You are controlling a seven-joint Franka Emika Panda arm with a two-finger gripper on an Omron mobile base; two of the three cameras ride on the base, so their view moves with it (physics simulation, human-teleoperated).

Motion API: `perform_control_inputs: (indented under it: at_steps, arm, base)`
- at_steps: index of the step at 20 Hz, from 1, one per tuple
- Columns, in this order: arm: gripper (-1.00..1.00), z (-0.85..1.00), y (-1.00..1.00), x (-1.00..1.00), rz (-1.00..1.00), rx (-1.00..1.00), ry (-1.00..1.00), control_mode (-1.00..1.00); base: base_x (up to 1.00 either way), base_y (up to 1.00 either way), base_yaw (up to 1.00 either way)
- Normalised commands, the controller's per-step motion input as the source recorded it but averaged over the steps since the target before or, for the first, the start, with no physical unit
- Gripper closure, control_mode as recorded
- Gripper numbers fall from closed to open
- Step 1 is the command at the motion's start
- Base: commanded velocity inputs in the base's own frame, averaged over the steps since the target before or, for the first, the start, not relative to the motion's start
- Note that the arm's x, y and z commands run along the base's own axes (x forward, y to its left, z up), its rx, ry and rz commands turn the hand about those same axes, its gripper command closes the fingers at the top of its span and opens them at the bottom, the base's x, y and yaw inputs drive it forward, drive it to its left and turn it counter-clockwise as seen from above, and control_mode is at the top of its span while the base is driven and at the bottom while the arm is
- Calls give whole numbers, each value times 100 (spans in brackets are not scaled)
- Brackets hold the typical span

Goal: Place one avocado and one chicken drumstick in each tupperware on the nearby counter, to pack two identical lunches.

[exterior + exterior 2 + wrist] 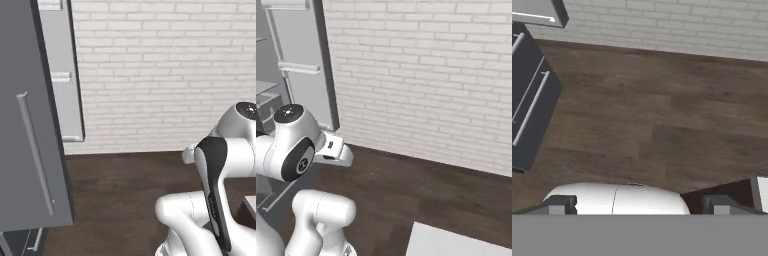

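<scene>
Counter [456, 242]: a pale slab corner lay low and to the right of the robot's base. In the hand view a pale edge over dark brown showed at the right margin, probably the same worktop, though too little was visible to be sure. The positions of the avocados, chicken drumsticks and tupperware could not be established from these views.

The gripper [641, 205] stood with its fingers spread to full width and held nothing. It pointed down at the wooden floor [652, 115], with the brick wall [165, 75] ahead.

Hazards noted:

- A tall grey door [25, 125] with a bar handle stood close on the left. If the base turned or drove that way with the arm folded high, the elbow could strike it.
- The slab corner sat near the base on the right. A tight turn towards it could clip the corner.
- With no food or tray in sight, the reach could not be planned until the base was repositioned. A poor stopping position would leave items beyond the arm.
- Pairing errors remained possible later, such as two of one food in a single tray.
</scene>
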Motion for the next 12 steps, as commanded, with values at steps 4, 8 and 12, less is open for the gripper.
perform_control_inputs:
  at_steps: [4, 8, 12]
  arm:
    - [-100, 0, 0, 0, 0, 0, 0, 100]
    - [-100, 0, 0, 0, 0, 0, 0, 100]
    - [-100, 0, 0, 0, 0, 0, 0, 100]
  base:
    - [100, -1, 30]
    - [100, -9, 44]
    - [100, -5, 59]
